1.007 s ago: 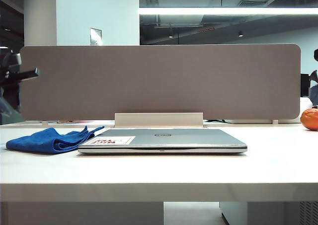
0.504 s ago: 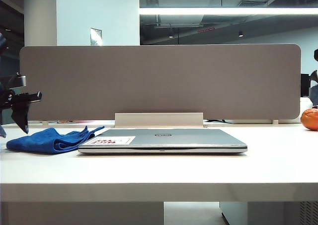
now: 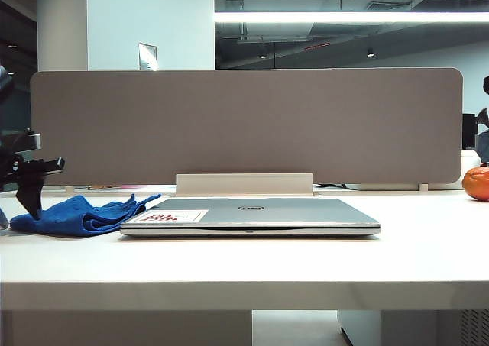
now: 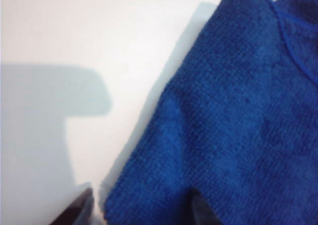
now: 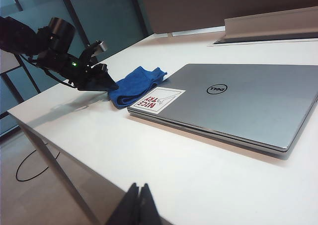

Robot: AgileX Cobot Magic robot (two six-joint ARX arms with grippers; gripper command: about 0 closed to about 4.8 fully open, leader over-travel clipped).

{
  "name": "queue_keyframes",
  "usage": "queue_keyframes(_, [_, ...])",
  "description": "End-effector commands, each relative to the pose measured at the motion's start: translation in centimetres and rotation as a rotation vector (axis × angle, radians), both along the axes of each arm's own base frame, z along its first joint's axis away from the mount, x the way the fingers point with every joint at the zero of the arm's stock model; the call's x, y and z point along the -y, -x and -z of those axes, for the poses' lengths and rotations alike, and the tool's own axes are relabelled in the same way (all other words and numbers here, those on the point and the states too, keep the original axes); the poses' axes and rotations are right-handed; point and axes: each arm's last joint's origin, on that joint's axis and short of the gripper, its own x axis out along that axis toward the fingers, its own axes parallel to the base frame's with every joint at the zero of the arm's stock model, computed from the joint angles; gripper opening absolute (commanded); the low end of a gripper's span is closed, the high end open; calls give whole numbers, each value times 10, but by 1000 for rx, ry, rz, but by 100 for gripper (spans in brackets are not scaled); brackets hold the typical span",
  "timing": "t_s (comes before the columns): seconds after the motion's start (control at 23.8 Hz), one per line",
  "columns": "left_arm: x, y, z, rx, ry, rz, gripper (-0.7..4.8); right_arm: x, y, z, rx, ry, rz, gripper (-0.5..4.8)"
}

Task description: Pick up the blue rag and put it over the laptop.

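Left gripper [image 3: 19, 208] half open and closing over the rag's [image 3: 80, 215] outer end, holding nothing.

The rag lies on the table [image 3: 306, 262], one tip just reaching the closed laptop [image 3: 252, 215]; likely light, limp and grippy (pinch a raised fold, expect drape). Right gripper [image 5: 139, 205] waits closed and empty near the table's front edge. No containers in view.
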Motion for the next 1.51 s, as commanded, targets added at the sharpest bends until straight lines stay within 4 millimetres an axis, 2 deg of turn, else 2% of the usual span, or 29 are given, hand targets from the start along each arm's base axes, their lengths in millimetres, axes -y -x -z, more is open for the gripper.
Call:
queue_keyframes(0.04, [0,3,8,-50,6,-1,146,0,0,0,5,-2,2,-5])
queue_keyframes(0.13, [0,3,8,-51,9,2,78,0,0,0,6,-2,1,-5])
queue_keyframes(0.25, [0,3,8,-50,14,6,61,0,0,0,6,-2,2,-5])
queue_keyframes(0.29, [0,3,8,-49,14,6,9,0,0,0,6,-2,2,-5])
queue_keyframes(0.34, [0,3,8,-49,15,7,-8,0,0,0,6,-2,2,-5])
queue_keyframes(0.5, [1,2,3,-27,49,36,-6,0,0,0,5,-2,2,-5])
queue_keyframes(0.63, [3,2,-11,39,76,68,-6,0,0,0,6,-2,2,-5])
queue_keyframes(0.84, [6,7,-63,265,121,139,-6,0,0,0,9,2,12,-5])
queue_keyframes(0.97, [9,12,-87,363,174,145,-6,0,0,0,9,2,12,-5])
queue_keyframes(1.09, [22,18,-111,465,181,181,-6,0,0,0,9,2,12,-5])
queue_keyframes(1.38, [62,23,-128,550,199,301,-6,0,0,0,9,1,12,-5])
queue_keyframes(1.51, [101,25,-138,579,215,391,-6,0,0,0,9,1,11,-5])
